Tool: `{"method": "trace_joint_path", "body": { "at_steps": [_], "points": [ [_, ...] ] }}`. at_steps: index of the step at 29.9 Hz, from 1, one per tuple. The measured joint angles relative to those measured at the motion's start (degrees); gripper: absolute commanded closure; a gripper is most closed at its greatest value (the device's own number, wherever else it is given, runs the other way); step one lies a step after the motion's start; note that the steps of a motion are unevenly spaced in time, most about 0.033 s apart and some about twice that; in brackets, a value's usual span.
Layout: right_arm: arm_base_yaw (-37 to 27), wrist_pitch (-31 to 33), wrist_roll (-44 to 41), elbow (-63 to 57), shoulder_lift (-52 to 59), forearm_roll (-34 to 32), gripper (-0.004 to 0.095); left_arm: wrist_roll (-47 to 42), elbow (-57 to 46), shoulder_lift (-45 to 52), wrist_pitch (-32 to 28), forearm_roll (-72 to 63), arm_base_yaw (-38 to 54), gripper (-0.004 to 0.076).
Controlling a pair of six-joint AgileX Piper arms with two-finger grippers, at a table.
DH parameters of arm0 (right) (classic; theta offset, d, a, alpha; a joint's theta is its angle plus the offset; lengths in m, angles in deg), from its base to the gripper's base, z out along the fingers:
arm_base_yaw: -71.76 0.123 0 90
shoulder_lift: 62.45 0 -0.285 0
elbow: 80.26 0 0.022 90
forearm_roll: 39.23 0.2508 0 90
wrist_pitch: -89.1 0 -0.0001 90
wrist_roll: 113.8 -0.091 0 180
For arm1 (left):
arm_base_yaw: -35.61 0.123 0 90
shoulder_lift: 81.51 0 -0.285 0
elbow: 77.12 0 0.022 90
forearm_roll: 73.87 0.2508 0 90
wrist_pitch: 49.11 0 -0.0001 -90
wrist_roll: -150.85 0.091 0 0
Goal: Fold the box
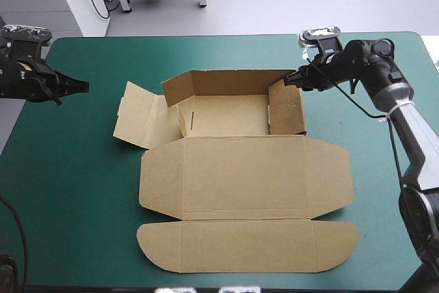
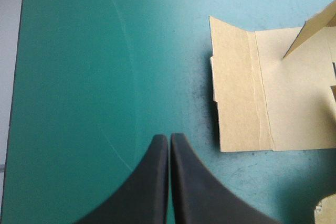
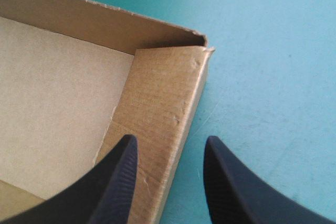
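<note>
The brown box point(image 1: 240, 176) lies partly formed at mid-table: its far wall and right wall stand up, while the left flaps point(image 1: 140, 114) and the wide lid panels lie flat toward the near edge. My right gripper point(image 1: 288, 80) is open at the box's far right corner. In the right wrist view it point(image 3: 169, 153) straddles the top edge of the right wall point(image 3: 157, 114), one finger inside the box and one outside. My left gripper point(image 1: 84, 86) is shut, over bare cover well left of the box. The left wrist view shows it point(image 2: 169, 140) empty, with the flat left flap point(image 2: 247, 93) ahead.
The teal-green cover point(image 1: 75, 169) runs bare along the left side, and its left edge shows in the left wrist view. The rounded lid flap point(image 1: 247, 246) reaches close to the near edge. A wide stretch of cover point(image 1: 384, 190) lies right of the box.
</note>
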Motion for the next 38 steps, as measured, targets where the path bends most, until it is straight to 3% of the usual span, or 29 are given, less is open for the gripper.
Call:
{"method": "trace_joint_path", "body": {
  "at_steps": [8, 13, 38],
  "points": [
    [0.0, 11.96, -0.28, 10.01, 0.0, -1.91, 0.0518, 0.0, 0.0, 0.0, 0.94, 0.0, 0.0, 0.0732],
    [0.0, 16.19, -1.07, 10.87, 0.0, -2.02, 0.0518, 0.0, 0.0, 0.0, 1.94, 0.0, 0.0, 0.0732],
    [0.0, 15.85, -2.97, 11.1, -14.88, 1.38, 0.0518, -0.06, 0.0, 0.0, 4.74, -0.34, 0.0, 0.0732]
  ]
}}
